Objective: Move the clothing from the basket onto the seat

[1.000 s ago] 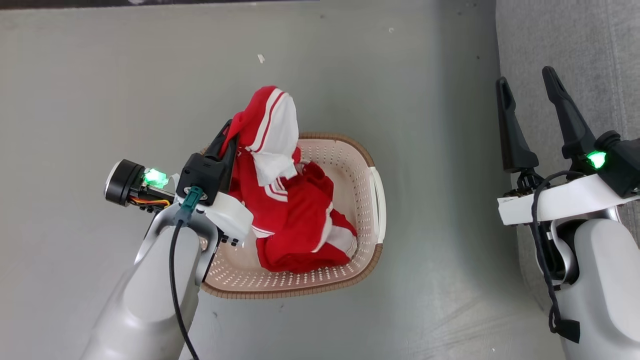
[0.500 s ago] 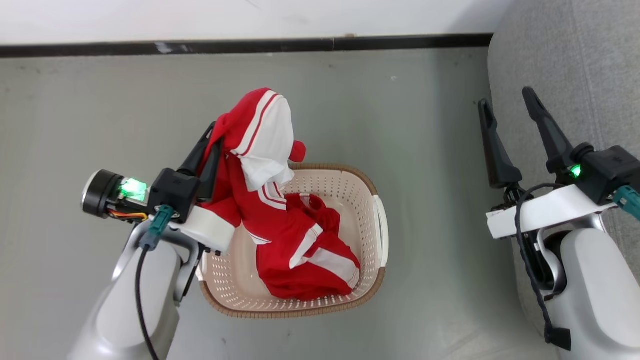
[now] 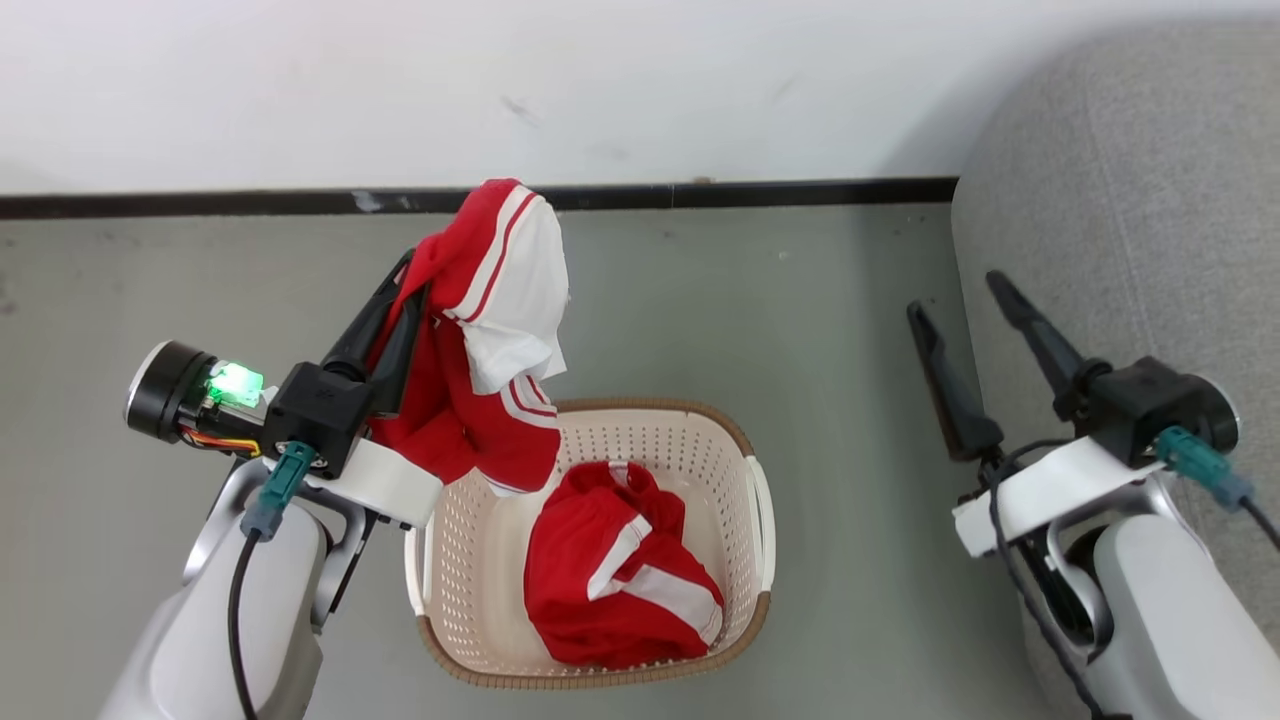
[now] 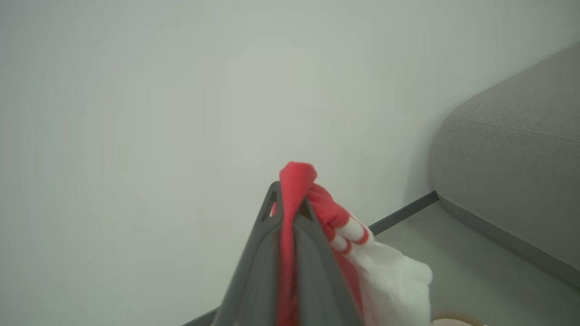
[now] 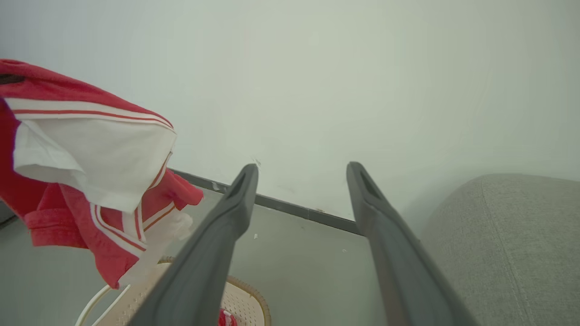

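1. Grey floor running up to a white wall, dark skirting along the join. Grey seat at the robot's right, basket standing on the floor between the two arms, well apart from the seat.
2. Left hand clamped tight on a fold of the held garment, red with white stripes and a white panel, above the basket's far-left corner. In the left wrist view, red cloth pinched between the fingers and poking out past their tips.
3. Held high, most likely, to lift the dangling cloth clear of the brown rim ahead of any sideways carry. Lowest hem over that rim in the head view; touching or not, cannot tell.
4. Second garment crumpled inside the basket toward its right and near side, apart from the held one. One piece per trip, by the look of it.
5. Right hand spread wide, holding nothing, hovering just beside the seat's edge with fingers pointing at the wall. Probably stationed there to leave the way over the basket free.
6. Stage, as a judgement: first piece out of the basket, not yet over the seat, second piece untouched.
7. Next move calling for a carry rightward across the floor, with height enough to pass both rim and rounded cushion edge.
8. Risk: small pinch on soft cloth, loose white panel free to swing.
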You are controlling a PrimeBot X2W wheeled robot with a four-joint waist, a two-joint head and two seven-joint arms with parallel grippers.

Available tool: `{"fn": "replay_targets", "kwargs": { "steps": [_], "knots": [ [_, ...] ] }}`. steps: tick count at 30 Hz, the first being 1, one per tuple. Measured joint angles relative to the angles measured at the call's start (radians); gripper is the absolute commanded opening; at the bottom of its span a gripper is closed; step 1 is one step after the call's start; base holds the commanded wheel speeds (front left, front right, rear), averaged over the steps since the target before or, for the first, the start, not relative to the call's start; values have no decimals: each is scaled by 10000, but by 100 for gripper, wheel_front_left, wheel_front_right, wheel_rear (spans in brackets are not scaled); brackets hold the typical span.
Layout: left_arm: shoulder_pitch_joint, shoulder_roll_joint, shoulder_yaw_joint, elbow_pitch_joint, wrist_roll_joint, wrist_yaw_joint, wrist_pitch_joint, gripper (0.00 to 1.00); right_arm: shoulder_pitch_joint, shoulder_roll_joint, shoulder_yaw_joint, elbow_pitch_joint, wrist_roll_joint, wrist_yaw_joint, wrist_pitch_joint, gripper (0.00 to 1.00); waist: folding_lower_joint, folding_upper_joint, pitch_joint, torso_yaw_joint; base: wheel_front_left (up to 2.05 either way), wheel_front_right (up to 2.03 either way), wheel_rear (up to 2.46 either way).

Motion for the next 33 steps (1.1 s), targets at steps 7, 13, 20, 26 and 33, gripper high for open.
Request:
{"fn": "replay_targets", "kwargs": {
  "steps": [7,13,20,26,33],
  "knots": [
    [0,228,-159,-581,13,-359,0,0,187,-357,706,330,-52,0,0,100,0,0,-681,-2,0,0,0],
    [81,270,-349,-805,-96,-736,-2,0,348,-587,1630,663,240,2,2,100,0,0,-1236,-24,0,0,0],
    [371,240,-894,-1198,-303,-1058,4,0,333,-1185,2568,991,500,2,2,100,0,0,-1817,-75,0,0,0],
    [405,270,-1225,-1661,-391,-1206,13,0,173,-1522,3315,1235,997,2,38,100,0,0,-2236,-106,0,0,0],
    [468,314,-1662,-2077,-662,-1308,150,0,-526,-1965,4236,1281,1375,2,161,100,0,0,-2599,-106,0,0,0]
  ]
}}
